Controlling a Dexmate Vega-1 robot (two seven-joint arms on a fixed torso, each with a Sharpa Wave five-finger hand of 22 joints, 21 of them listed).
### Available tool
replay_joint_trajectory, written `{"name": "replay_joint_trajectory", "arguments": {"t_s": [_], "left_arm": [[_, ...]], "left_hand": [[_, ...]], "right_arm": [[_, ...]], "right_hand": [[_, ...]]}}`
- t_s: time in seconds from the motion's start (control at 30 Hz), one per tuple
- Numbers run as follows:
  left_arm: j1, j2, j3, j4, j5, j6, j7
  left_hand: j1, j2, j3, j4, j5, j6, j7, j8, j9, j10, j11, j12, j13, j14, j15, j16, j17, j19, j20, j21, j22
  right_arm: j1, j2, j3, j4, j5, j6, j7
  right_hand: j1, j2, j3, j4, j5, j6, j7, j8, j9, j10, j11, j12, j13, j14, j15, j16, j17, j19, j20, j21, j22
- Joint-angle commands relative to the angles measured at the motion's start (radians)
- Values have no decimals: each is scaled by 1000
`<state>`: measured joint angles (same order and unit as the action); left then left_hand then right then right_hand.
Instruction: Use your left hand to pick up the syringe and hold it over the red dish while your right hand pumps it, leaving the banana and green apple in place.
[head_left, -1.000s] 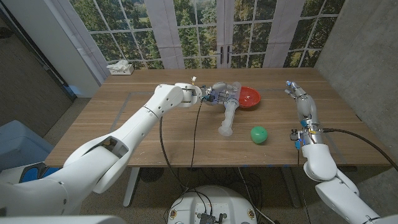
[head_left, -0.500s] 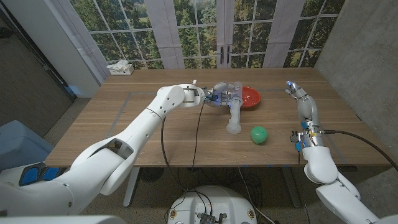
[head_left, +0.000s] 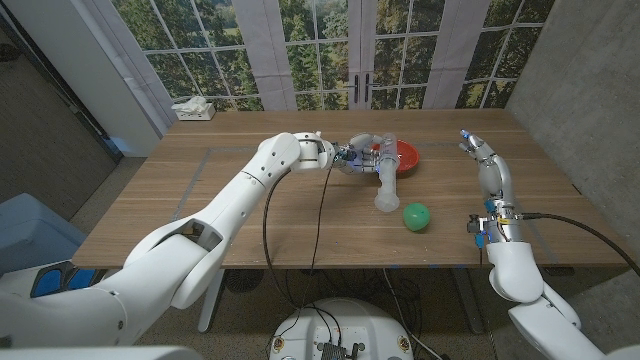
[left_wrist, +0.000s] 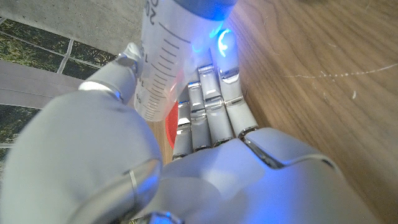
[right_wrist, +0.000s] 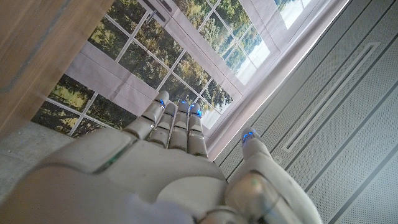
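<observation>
My left hand (head_left: 352, 156) grips a large clear syringe (head_left: 385, 180) by its upper end, just left of the red dish (head_left: 408, 158). The barrel slants down toward me, and its lower end sits close to the table near the green apple (head_left: 416, 216). In the left wrist view the marked barrel of the syringe (left_wrist: 163, 56) lies against my fingers (left_wrist: 211, 106), with a sliver of the red dish (left_wrist: 170, 127) behind. My right hand (head_left: 479, 151) is raised at the table's right side, fingers straight and apart, holding nothing; the right wrist view shows the right hand (right_wrist: 168, 162) the same way.
A white tissue box (head_left: 193, 108) sits at the far left corner of the table (head_left: 260, 235). Windows stand behind the far edge. A black cable (head_left: 318, 215) hangs from my left forearm across the table's middle.
My left hand has shifted slightly right toward the dish, and the syringe's lower end has swung right, closer to the green apple. The right hand has moved slightly.
</observation>
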<state>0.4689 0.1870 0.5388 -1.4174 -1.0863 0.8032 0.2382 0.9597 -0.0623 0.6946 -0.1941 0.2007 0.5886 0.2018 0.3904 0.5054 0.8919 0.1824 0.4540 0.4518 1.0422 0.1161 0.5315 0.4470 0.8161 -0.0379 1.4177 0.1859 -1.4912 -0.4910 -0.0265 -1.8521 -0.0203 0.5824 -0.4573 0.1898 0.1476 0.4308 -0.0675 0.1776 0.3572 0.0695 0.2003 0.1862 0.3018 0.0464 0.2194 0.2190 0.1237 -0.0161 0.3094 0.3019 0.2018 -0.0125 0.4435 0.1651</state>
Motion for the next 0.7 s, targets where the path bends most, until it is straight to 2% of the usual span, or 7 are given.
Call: {"name": "replay_joint_trajectory", "arguments": {"t_s": [0.03,0.33,0.57,0.7], "left_arm": [[5,-53,-8,7,-52,2,71],[63,-87,-36,-40,-113,-17,196],[83,-88,-35,-61,-149,-18,247],[88,-89,-38,-62,-184,-4,267]], "left_hand": [[165,165,17,8,7,304,-36,3,5,333,-312,-12,-10,309,-347,-10,-10,62,-177,9,-1],[155,167,18,15,7,301,-39,-4,-1,343,-316,-32,-35,309,-344,-24,-33,63,-175,11,-3],[143,171,20,20,7,297,-43,-6,1,349,-325,-51,-56,313,-344,-34,-53,62,-174,9,-5],[137,174,22,21,8,292,-46,-6,3,358,-325,-58,-66,316,-343,-39,-63,62,-174,8,-7]], "right_arm": [[-53,47,40,-34,-150,39,-67],[-80,85,71,-64,-254,47,-113],[-83,93,80,-77,-309,38,-122],[-88,115,86,-92,-384,27,-166]], "right_hand": [[4,11,3,-4,0,10,-3,2,3,5,-4,-1,0,5,-2,-2,1,8,-1,-5,2],[5,11,3,-5,0,17,-10,4,3,2,-10,-2,-1,5,-7,-3,0,12,7,-11,2],[6,12,4,-6,0,20,-14,4,3,-2,-15,-4,-1,1,-9,-5,0,14,10,-17,2],[7,12,5,-7,0,22,-17,4,3,-5,-19,-5,-1,-3,-15,-7,-1,13,10,-21,2]]}}
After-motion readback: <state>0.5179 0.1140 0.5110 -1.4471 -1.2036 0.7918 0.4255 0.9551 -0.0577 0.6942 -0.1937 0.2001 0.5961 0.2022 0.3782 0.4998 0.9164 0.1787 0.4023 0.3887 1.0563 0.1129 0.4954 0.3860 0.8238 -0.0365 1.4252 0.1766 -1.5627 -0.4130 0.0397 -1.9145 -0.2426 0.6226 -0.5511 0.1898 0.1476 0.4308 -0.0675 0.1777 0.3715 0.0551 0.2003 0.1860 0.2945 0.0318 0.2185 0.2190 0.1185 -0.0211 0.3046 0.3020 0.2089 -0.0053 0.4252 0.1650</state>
